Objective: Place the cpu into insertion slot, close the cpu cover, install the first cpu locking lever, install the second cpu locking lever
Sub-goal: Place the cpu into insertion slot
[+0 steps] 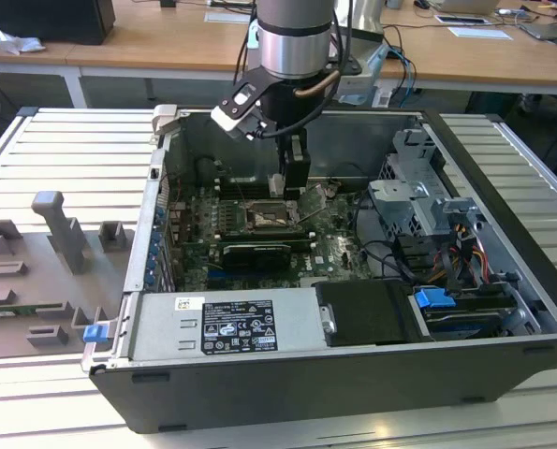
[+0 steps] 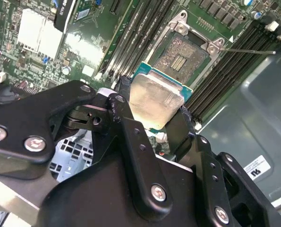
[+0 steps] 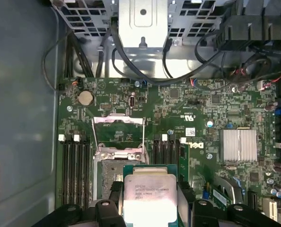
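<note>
Above the green motherboard inside the open dark grey computer case (image 1: pixel 353 393), the black jointed fingers (image 2: pixel 123 106) are closed on two opposite edges of the cpu (image 2: pixel 154 101), a small flat square chip with a pale silver metal face. The chip hangs clear of the board, close above and just short of the insertion slot (image 2: pixel 183 54), a square silver-rimmed socket with a dark centre that lies bare. The cpu cover (image 3: pixel 117 119), a thin silver hinged frame, is swung back on the socket's right side. The main risk I see is a skewed landing. If the chip comes down tilted or off-square, a corner could ride the rim and bend the socket contacts, or the chip could slip in such a narrow hold.
</note>
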Controlling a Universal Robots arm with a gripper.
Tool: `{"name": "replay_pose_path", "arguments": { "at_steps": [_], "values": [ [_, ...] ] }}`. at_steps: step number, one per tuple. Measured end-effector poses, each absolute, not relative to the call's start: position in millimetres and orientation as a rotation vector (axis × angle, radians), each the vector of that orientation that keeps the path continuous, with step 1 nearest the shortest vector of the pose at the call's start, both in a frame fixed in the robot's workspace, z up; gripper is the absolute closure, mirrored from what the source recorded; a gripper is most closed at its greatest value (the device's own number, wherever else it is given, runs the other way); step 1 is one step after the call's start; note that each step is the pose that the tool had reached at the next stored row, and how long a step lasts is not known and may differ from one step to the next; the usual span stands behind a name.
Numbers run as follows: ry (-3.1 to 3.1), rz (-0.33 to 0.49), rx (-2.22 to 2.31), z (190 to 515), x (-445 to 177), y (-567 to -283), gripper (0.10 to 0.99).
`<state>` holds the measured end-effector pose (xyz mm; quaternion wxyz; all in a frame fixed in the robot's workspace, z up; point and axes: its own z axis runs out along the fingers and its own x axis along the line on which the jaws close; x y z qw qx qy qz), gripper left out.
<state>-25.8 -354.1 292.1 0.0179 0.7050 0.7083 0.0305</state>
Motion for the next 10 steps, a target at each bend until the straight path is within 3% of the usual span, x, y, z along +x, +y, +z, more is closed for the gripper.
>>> {"name": "replay_pose_path", "arguments": {
  "at_steps": [10],
  "values": [
    [2.14,0.089,2.25,267,-26,-354,0.545]
  ]
}}
